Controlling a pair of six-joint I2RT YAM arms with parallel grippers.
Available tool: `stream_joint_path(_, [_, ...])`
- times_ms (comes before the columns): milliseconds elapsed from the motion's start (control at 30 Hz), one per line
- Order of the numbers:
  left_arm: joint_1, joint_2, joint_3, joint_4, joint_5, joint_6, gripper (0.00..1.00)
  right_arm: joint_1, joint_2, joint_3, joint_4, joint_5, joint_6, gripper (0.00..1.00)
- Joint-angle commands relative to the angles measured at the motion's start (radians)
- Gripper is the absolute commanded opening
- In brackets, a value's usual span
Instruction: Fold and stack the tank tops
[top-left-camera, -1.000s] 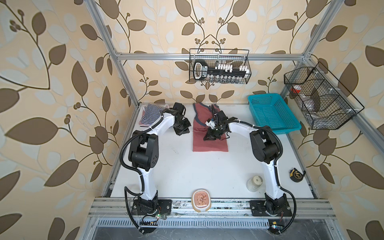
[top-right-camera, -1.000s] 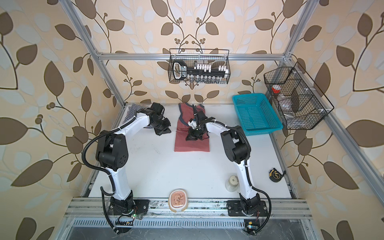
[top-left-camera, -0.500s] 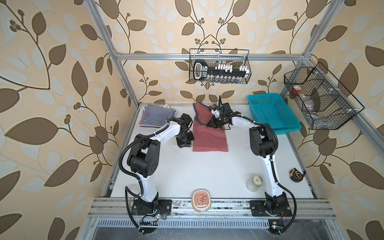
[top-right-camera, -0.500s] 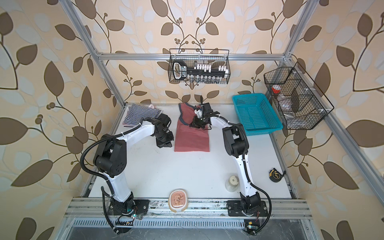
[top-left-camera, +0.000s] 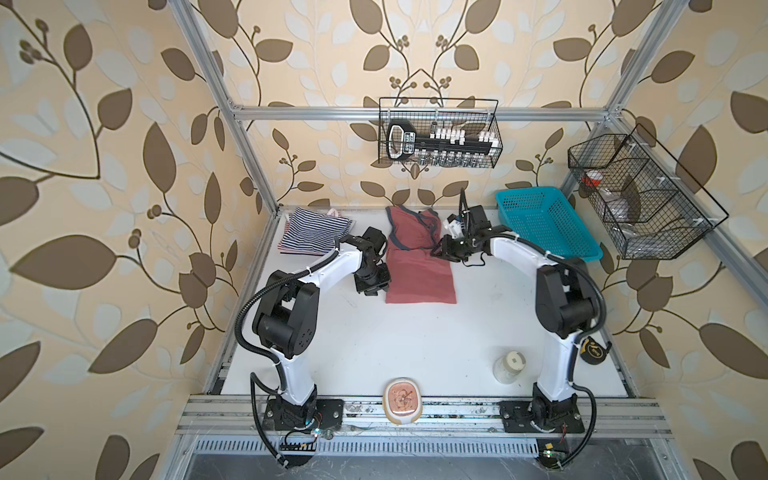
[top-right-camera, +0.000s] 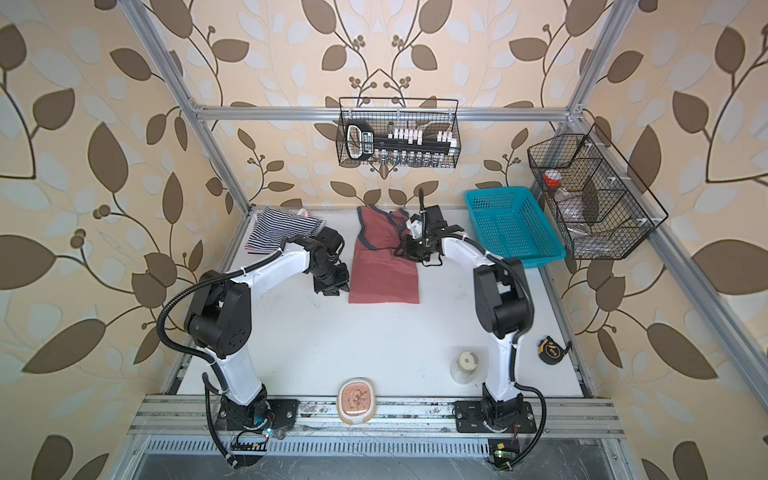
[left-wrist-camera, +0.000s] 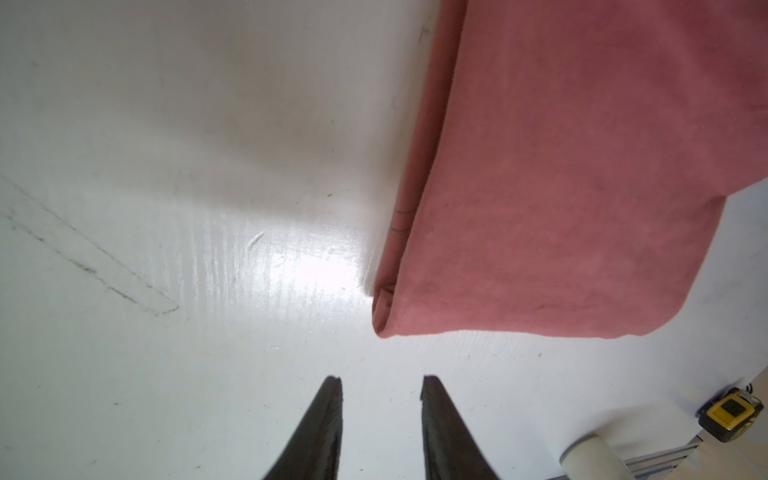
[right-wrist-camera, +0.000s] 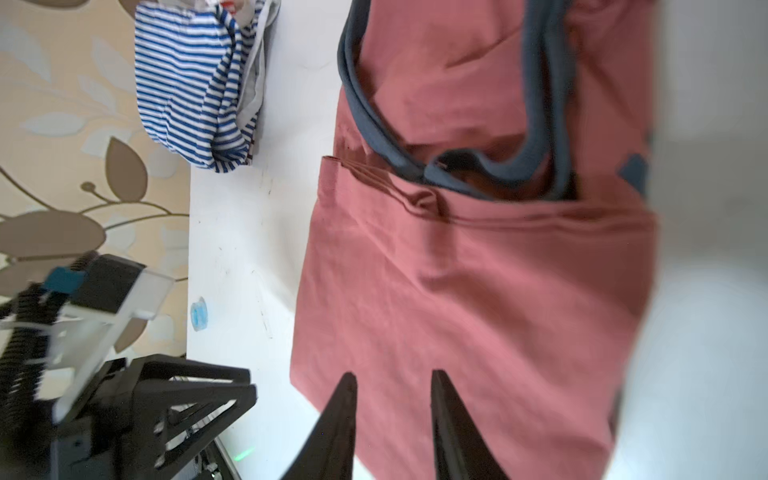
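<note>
Jaws on the 2 grippers stand narrowly parted, gripping nothing. Left gripper (left-wrist-camera: 380, 384) is over bare table (left-wrist-camera: 166, 166) just beside the red top (top-left-camera: 417, 272); right gripper (right-wrist-camera: 392, 378) is over its right edge. Red top lies flat toward the back; striped top (top-left-camera: 309, 235) sits in the back-left corner.

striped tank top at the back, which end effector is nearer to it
Left. The left end effector sits just in front of the striped tank top, beside the red top; the right end effector is over the red top's opposite edge, farther away.
</note>
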Motion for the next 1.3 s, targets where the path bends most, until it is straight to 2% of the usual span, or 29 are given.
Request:
stream_joint_path(0, [-0.002,-0.002,-0.021,0.048,0.03,0.005,0.36,0.001,-0.083,-0.136,-0.112,0.114,-0.09,0.37])
stream_joint_path(267, [-0.005,0.044,-0.061,0.147,0.097,-0.027,0.37,-0.003,-0.13,-0.348,-0.103,0.093,-0.096,0.42])
stream_joint_path(433, [-0.007,0.065,-0.088,0.18,0.103,-0.042,0.37,-0.004,-0.12,-0.381,-0.069,0.095,-0.079,0.42])
stream_joint_path(800, [-0.007,0.11,-0.106,0.229,0.103,-0.08,0.37,-0.015,-0.065,-0.422,0.02,0.024,-0.037,0.41])
stream_joint_path(933, [-0.006,0.115,-0.113,0.235,0.115,-0.084,0.35,-0.014,-0.065,-0.433,0.033,0.007,-0.028,0.33])
stream_joint_path(1133, [-0.006,0.112,-0.129,0.225,0.117,-0.084,0.13,-0.015,-0.076,-0.434,0.04,-0.018,-0.023,0.08])
stream_joint_path(1200, [-0.006,0.1,-0.131,0.211,0.113,-0.076,0.02,-0.015,-0.093,-0.433,0.031,-0.018,-0.026,0.0])
stream_joint_path(1267, [-0.005,0.083,-0.124,0.183,0.1,-0.063,0.0,-0.014,-0.122,-0.434,0.02,-0.019,-0.031,0.0])
